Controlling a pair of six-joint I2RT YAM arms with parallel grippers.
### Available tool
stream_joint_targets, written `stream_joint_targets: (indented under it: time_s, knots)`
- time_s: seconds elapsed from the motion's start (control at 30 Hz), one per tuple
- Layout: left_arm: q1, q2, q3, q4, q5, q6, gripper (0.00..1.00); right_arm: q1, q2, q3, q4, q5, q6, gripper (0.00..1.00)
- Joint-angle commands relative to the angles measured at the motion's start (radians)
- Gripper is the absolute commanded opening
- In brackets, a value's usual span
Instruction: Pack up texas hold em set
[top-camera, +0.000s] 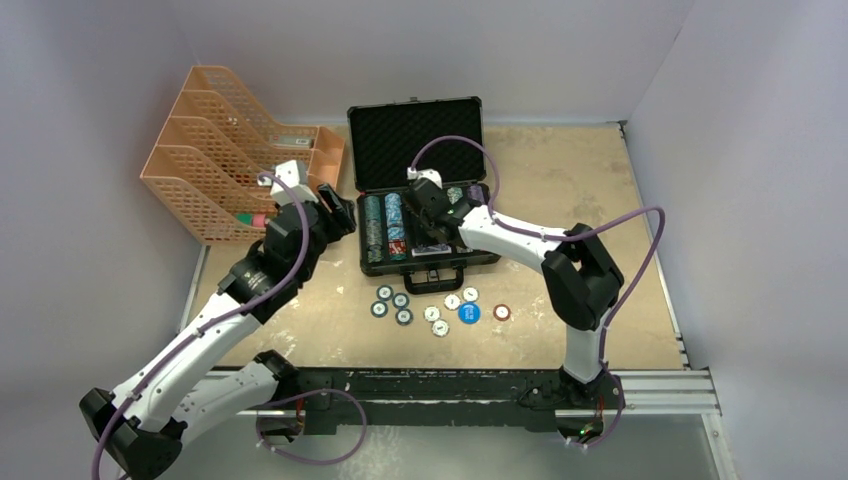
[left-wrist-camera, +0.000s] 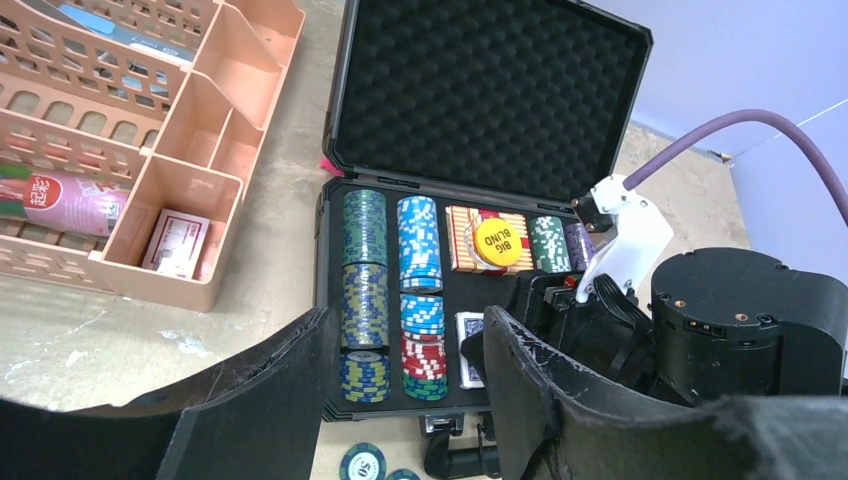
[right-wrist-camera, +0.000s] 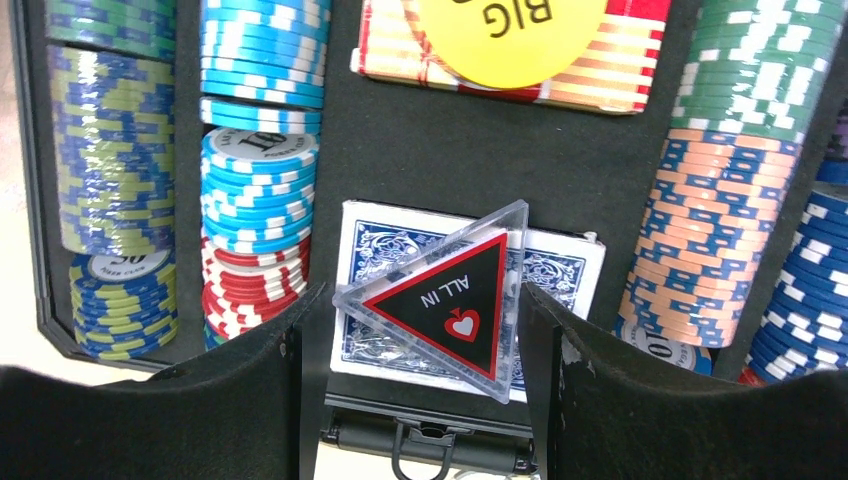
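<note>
The black case (top-camera: 364, 160) lies open mid-table with its foam lid up, and rows of chips (left-wrist-camera: 365, 270) fill it. Inside, a clear triangular "ALL IN" marker (right-wrist-camera: 450, 300) lies on the blue-white card deck (right-wrist-camera: 365, 250). My right gripper (right-wrist-camera: 422, 295) grips the marker, with a finger at each side of it. My left gripper (left-wrist-camera: 405, 330) hangs open and empty just off the case's left side (top-camera: 345, 215). Several loose chips (top-camera: 404, 316) and a blue disc (top-camera: 469, 313) lie on the table in front of the case handle (top-camera: 432, 272).
An orange mesh organiser (top-camera: 230, 165) stands at the back left, close to my left arm, holding a pink can (left-wrist-camera: 60, 200) and a small box (left-wrist-camera: 180, 240). A yellow "BIG BLIND" button (left-wrist-camera: 497, 242) rests on a striped deck in the case. Walls enclose the table.
</note>
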Motion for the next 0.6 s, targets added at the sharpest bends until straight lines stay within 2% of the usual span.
stream_joint_targets:
  time_s: [0.0,0.23,0.43,0.57]
  knots:
    - [0.006,0.011,0.017,0.014,-0.009,0.000,0.55,-0.001,0.030,-0.014,-0.139,0.069,0.074,0.57]
    - [0.009,0.037,0.018,0.009,-0.014,0.000,0.55,-0.001,0.013,-0.041,-0.111,0.063,0.063,0.63]
    - [0.011,0.045,0.025,0.009,-0.032,0.012,0.56,-0.001,-0.075,-0.058,-0.063,-0.017,0.019,0.79]
    - [0.014,0.026,0.052,-0.040,-0.143,0.042,0.56,-0.001,-0.144,-0.052,-0.039,-0.044,0.020,0.85]
